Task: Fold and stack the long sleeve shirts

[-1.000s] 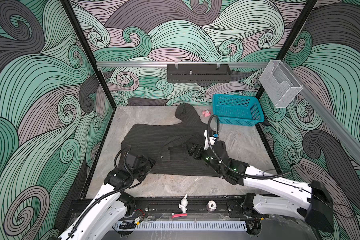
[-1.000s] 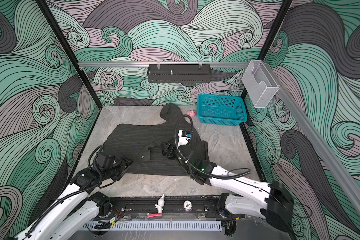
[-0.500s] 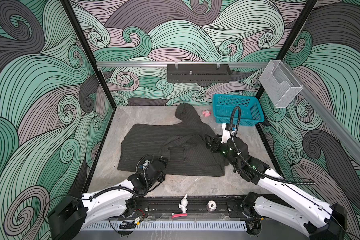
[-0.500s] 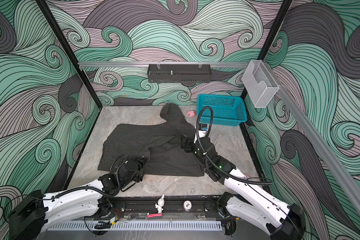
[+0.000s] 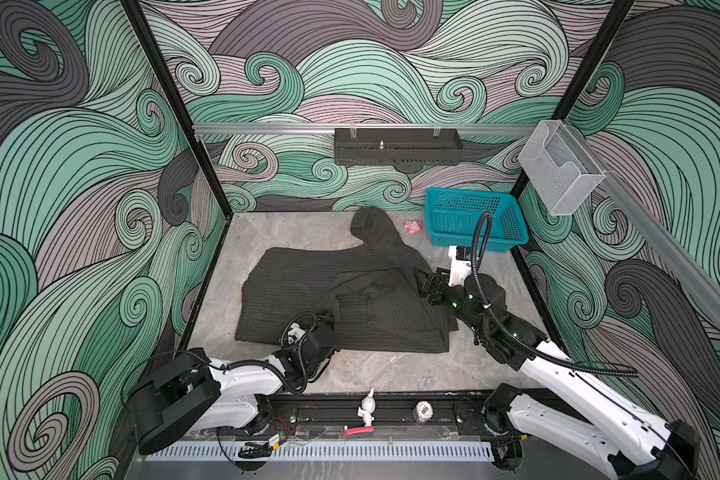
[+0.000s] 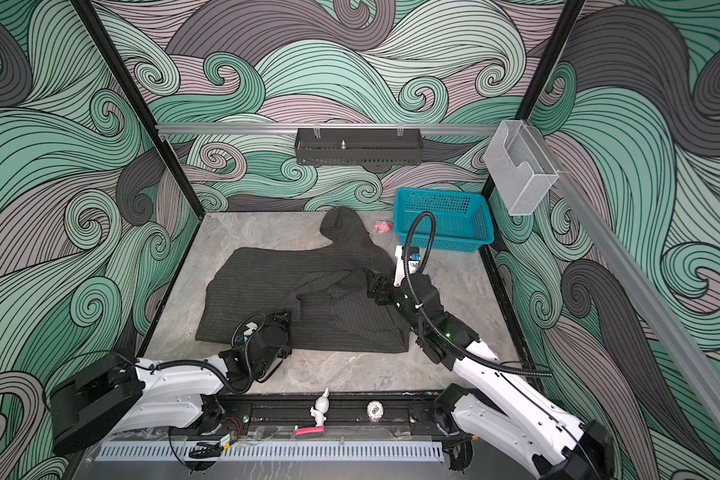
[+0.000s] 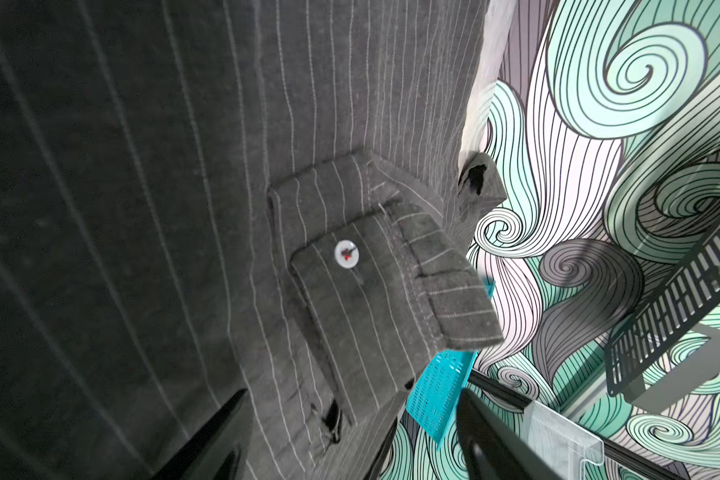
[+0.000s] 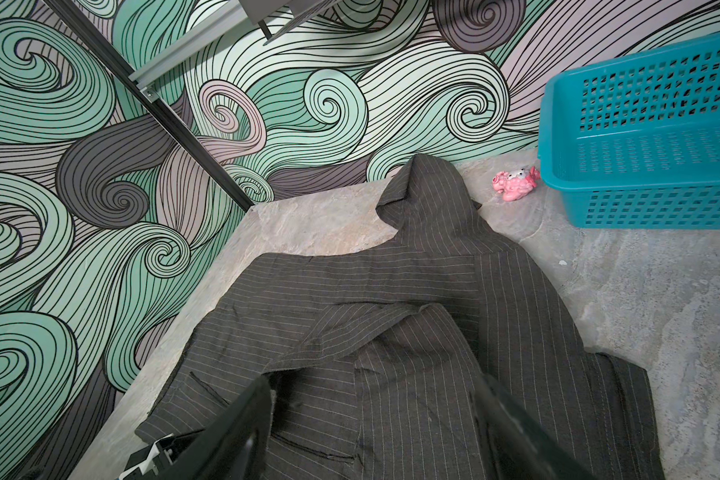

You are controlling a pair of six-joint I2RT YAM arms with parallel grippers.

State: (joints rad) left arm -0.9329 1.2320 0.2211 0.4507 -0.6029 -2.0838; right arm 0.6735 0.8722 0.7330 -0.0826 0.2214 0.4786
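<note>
One long sleeve shirt (image 5: 300, 282) (image 6: 267, 282), dark charcoal with thin pale pinstripes, lies spread and partly folded on the grey table; one sleeve runs back toward the wall. My left gripper (image 5: 323, 320) (image 6: 281, 318) hovers at the shirt's near edge. In the left wrist view the gripper (image 7: 350, 432) stands open over the shirt (image 7: 142, 208), close to a buttoned cuff (image 7: 347, 254). My right gripper (image 5: 427, 286) (image 6: 375, 286) is above the shirt's right part. In the right wrist view the right gripper (image 8: 375, 428) is open, the striped shirt (image 8: 391, 291) lying under it, unheld.
A teal basket (image 5: 474, 220) (image 8: 641, 124) stands at the back right, with a small pink toy (image 5: 413, 225) (image 8: 514, 185) beside it. A black rack (image 5: 395, 145) and a clear holder (image 5: 558, 170) hang on the walls. A white figurine (image 5: 366, 411) sits on the front rail.
My left arm swung from the shirt's near left corner to the middle of its near edge. My right gripper drew back from the shirt's middle toward its right side.
</note>
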